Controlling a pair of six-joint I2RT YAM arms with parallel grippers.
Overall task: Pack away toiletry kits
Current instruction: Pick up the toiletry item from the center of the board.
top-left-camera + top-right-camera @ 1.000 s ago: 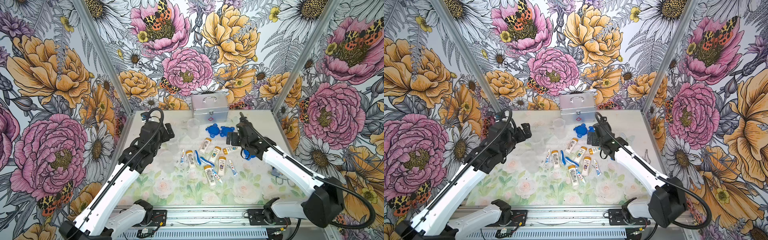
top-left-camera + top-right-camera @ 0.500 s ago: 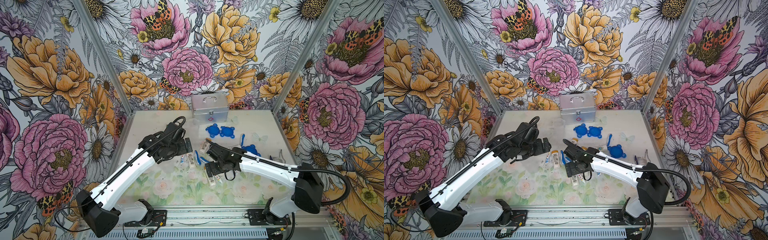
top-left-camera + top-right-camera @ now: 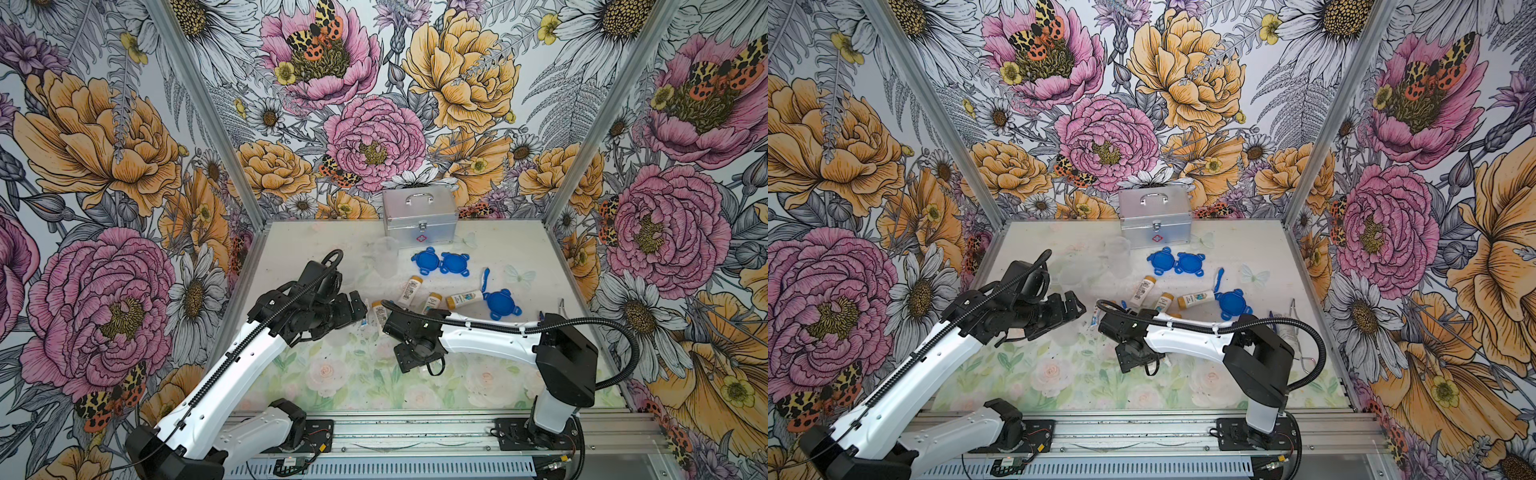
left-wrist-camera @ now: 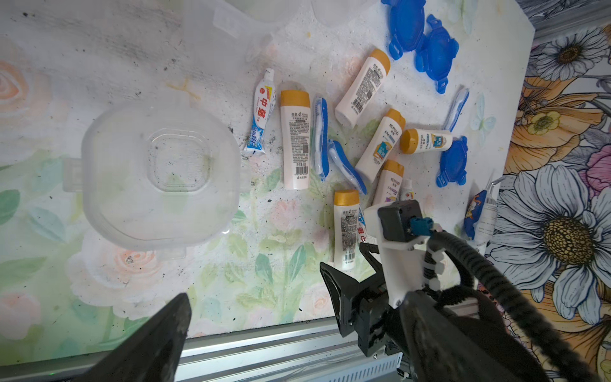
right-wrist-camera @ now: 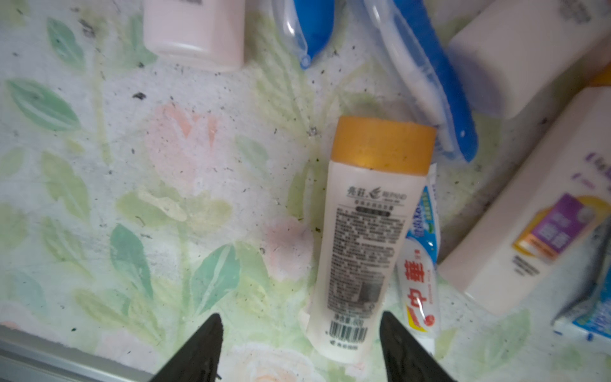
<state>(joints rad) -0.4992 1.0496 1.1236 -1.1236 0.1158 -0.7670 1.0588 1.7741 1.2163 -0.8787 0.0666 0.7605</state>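
Note:
The toiletry kits lie loose mid-table: white bottles with orange caps (image 3: 409, 289), toothpaste tubes (image 4: 263, 112), blue-white toothbrushes (image 4: 320, 135), blue clip-tab lids (image 3: 426, 259) and clear cups (image 3: 384, 253). My right gripper (image 5: 299, 317) points down over the bottom end of one lying bottle (image 5: 367, 238). Its jaws are open and straddle that end, with a gap on one side. A tube (image 5: 418, 284) lies against this bottle. My left gripper (image 4: 297, 304) hangs wide open and empty, near an upright clear cup (image 4: 158, 172). Both grippers (image 3: 357, 307) (image 3: 409, 357) show in both top views.
A silver metal case (image 3: 419, 216) with a handle stands shut at the back wall. A blue-white packet (image 4: 479, 215) and thin metal tongs (image 3: 561, 307) lie near the right edge. The aluminium rail (image 3: 415, 432) runs along the front. The right arm crosses low over the bottles.
Both arms have swung from the back toward the middle of the table. The right gripper has come down over a lying bottle and its jaws have narrowed. The left gripper stays wide open.

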